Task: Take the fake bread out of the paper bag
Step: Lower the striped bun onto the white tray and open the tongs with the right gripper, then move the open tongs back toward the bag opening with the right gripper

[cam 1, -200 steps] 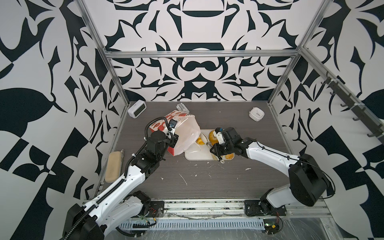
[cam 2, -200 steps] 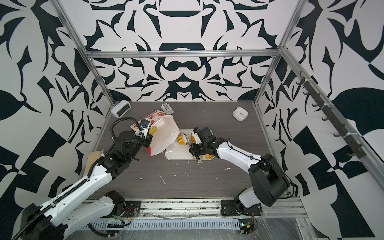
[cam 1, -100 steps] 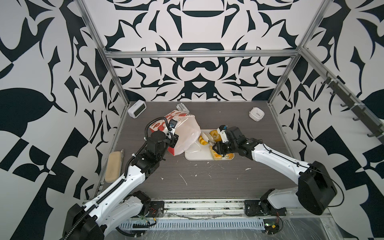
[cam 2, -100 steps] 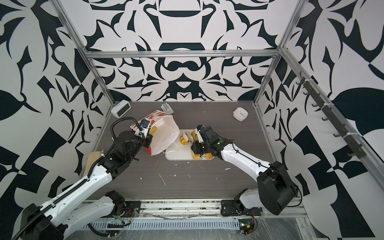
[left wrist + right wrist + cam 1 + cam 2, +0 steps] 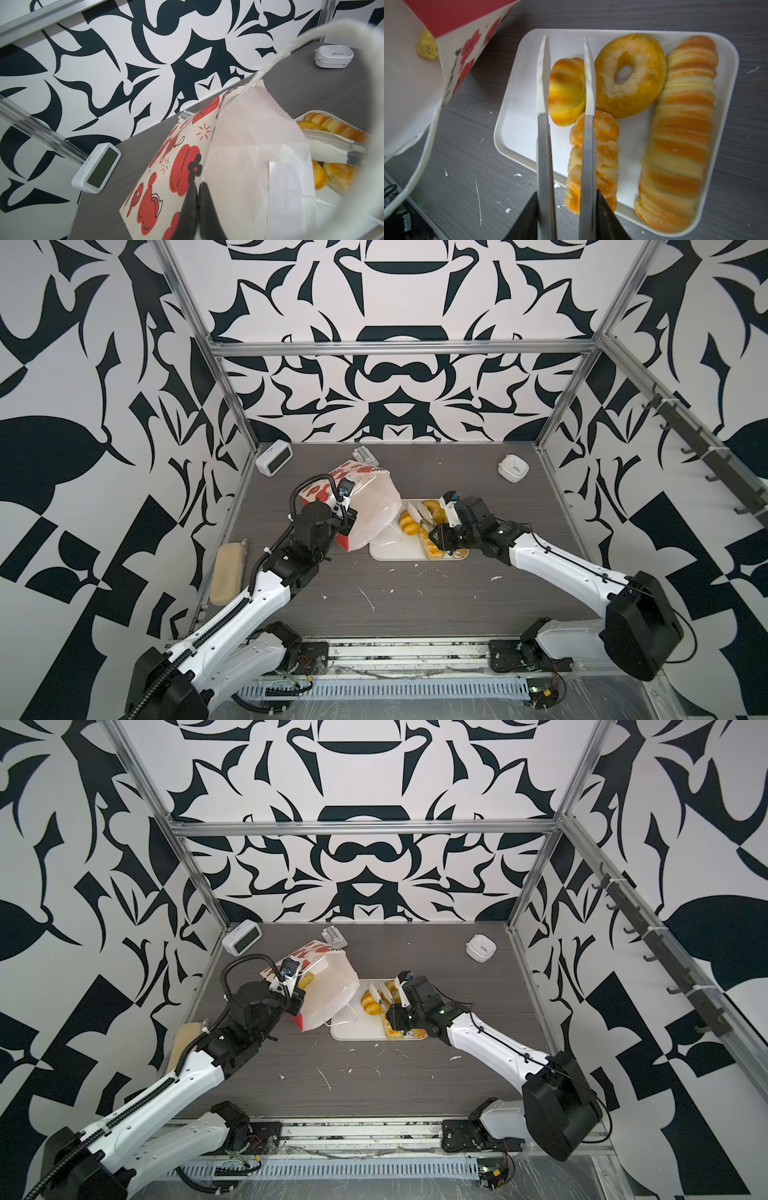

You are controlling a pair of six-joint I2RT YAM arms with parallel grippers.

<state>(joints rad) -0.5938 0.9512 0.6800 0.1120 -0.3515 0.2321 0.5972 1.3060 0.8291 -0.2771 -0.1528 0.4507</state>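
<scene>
Leaning left of the table's [image 5: 415, 605] middle, the paper bag [image 5: 370, 506] is seen white with red-orange prints and a red narrow side, its mouth turned to the white tray [image 5: 517, 128]. Four glossy golden pieces of the fake bread [image 5: 643, 62] are laid on the tray; a fifth [image 5: 427, 48] is seen inside the bag. The bag's rim is pinched by the clenched left gripper [image 5: 198, 193]. Metal tongs [image 5: 544, 145] are clasped by the right gripper [image 5: 568, 193], white tips parted, empty, above the tray.
</scene>
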